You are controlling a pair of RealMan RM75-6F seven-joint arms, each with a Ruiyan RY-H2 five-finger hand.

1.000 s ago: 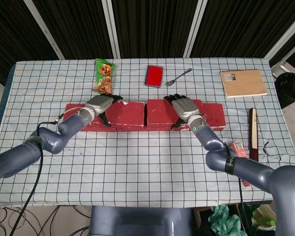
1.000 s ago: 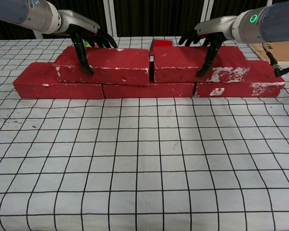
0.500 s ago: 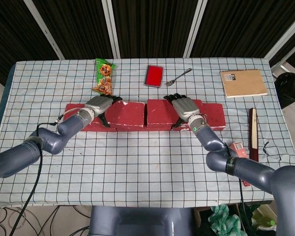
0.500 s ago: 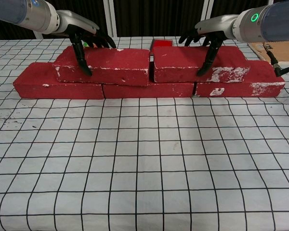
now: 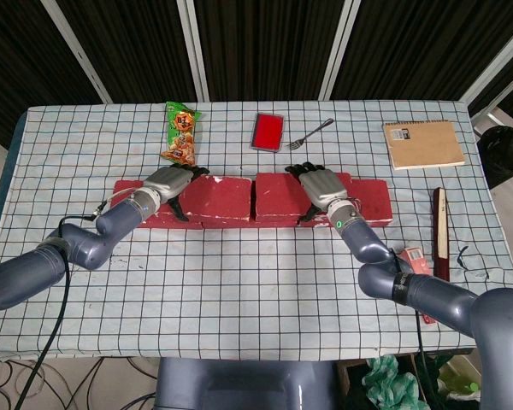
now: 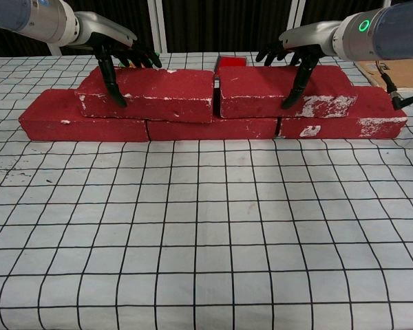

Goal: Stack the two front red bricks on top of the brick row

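Note:
Two red bricks lie side by side on top of the lower brick row (image 6: 82,125). On the left upper brick (image 6: 158,93) (image 5: 221,195), near its left end, rests my left hand (image 6: 110,40) (image 5: 173,181), thumb down the front face and fingers spread loosely over the back edge. My right hand (image 6: 299,41) (image 5: 322,186) is open around the right upper brick (image 6: 258,86) (image 5: 278,195), thumb at the front face and fingers over the back. A narrow gap separates the two upper bricks.
Behind the bricks lie a green snack bag (image 5: 181,132), a red tray (image 5: 268,131) and a fork (image 5: 310,134). A brown notebook (image 5: 423,143) sits at the back right. A dark stick (image 5: 440,231) and a pink pack (image 5: 413,259) lie near the right edge.
My left hand has slid a little to the left along its brick, and the brick has stayed put. The right hand and both upper bricks have not moved.

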